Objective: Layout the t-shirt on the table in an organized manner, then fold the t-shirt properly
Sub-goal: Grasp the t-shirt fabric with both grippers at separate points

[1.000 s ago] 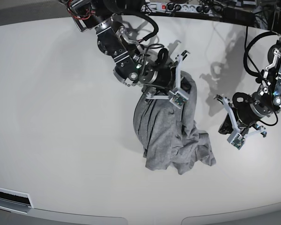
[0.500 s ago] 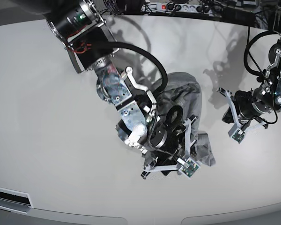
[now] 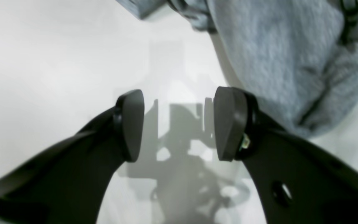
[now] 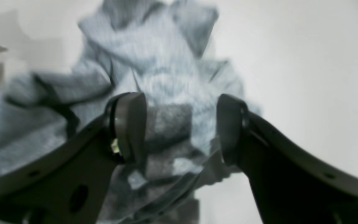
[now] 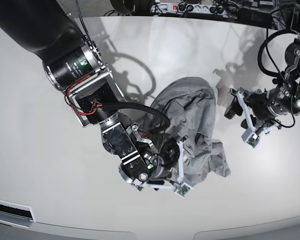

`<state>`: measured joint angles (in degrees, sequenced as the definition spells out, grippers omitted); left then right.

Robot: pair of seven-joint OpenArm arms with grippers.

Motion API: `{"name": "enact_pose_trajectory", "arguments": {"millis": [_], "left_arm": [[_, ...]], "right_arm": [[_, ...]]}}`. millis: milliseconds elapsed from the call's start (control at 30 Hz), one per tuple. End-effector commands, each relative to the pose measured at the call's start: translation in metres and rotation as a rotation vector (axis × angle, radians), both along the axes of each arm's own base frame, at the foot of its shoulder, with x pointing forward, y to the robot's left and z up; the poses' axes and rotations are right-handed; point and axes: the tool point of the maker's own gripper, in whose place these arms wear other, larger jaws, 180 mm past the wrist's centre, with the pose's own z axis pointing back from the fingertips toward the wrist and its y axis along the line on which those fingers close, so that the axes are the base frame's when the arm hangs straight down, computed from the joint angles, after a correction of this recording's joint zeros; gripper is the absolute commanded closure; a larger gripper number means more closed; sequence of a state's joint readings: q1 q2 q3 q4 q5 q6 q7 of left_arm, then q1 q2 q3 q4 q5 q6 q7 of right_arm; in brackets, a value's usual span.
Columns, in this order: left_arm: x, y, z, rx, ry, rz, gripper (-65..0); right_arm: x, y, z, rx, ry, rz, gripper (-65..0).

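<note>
The grey t-shirt (image 5: pixel 192 117) lies crumpled in a heap on the white table (image 5: pixel 40 150), plain side up, no lettering showing. My right gripper (image 5: pixel 180 167) hangs open over the heap's front left edge. In the right wrist view, the right gripper (image 4: pixel 180 127) has its jaws apart with the bunched t-shirt (image 4: pixel 154 62) just beyond and below them. My left gripper (image 5: pixel 245 120) is open and empty above bare table to the right of the shirt. In the left wrist view, the left gripper (image 3: pixel 179 124) is over the table (image 3: pixel 42 62), with the t-shirt (image 3: pixel 275 62) at the upper right.
A power strip and cables (image 5: pixel 190 7) run along the table's back edge. A white vented fixture (image 5: pixel 10 212) sits at the front left corner. The right arm's thick black body (image 5: pixel 65 45) reaches across the left half of the table.
The right arm has swung from the back toward the front across the shirt, which still lies bunched in about the same place. The left gripper has moved slightly toward the back of the table.
</note>
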<state>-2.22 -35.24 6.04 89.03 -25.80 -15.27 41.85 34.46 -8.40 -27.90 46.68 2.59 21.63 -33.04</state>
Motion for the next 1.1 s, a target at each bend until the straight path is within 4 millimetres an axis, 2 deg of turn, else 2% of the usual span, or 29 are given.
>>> {"name": "enact_pose_trajectory", "arguments": {"millis": [0,33,67,133,233,333,500,567,633,833,967,1067], "left_arm": [[0.009,0.003,0.013,-0.006,-0.043,0.003,-36.2],[0.009,0.003,0.013,-0.006,-0.042,0.003,-36.2],[0.008,0.003,0.011,-0.006,-0.038,0.003,-36.2],[0.007,0.003,0.011,-0.007,-0.036,0.003,-36.2],[0.007,0.003,0.011,-0.005,-0.036,0.003,-36.2],[0.007,0.006,0.010,0.014,-0.040,0.000,-36.2],[0.008,0.012,0.009,0.061,-0.048,-0.007,-36.2],[0.008,0.011,0.010,0.060,-0.049,-0.007,-36.2],[0.008,0.012,0.010,0.061,-0.048,-0.007,-36.2],[0.011,0.007,0.013,0.033,-0.061,-0.011,-36.2],[0.005,-0.030,0.022,-0.120,-0.054,-0.137,-36.2],[0.009,-0.044,0.026,-0.151,-0.082,-0.168,-36.2]], "right_arm": [[0.014,0.009,0.020,0.041,-0.051,-0.002,-34.1],[0.016,0.006,0.017,0.040,-0.053,-0.020,-28.8],[0.018,0.005,0.017,0.041,-0.061,-0.032,-20.7],[0.020,0.005,0.020,0.045,-0.069,-0.035,0.0],[0.031,0.008,0.042,0.064,-0.125,-0.050,0.0],[0.048,0.002,0.081,0.082,-0.223,-0.103,0.0],[0.062,-0.042,0.156,0.071,-0.368,-0.258,0.0],[0.062,-0.065,0.173,0.050,-0.390,-0.329,0.0],[0.062,-0.086,0.172,0.042,-0.388,-0.377,0.0],[0.057,-0.134,0.140,0.062,-0.304,-0.494,0.0],[0.053,-0.155,0.126,0.080,-0.265,-0.522,0.0],[0.049,-0.164,0.118,0.081,-0.243,-0.506,0.0]]}}
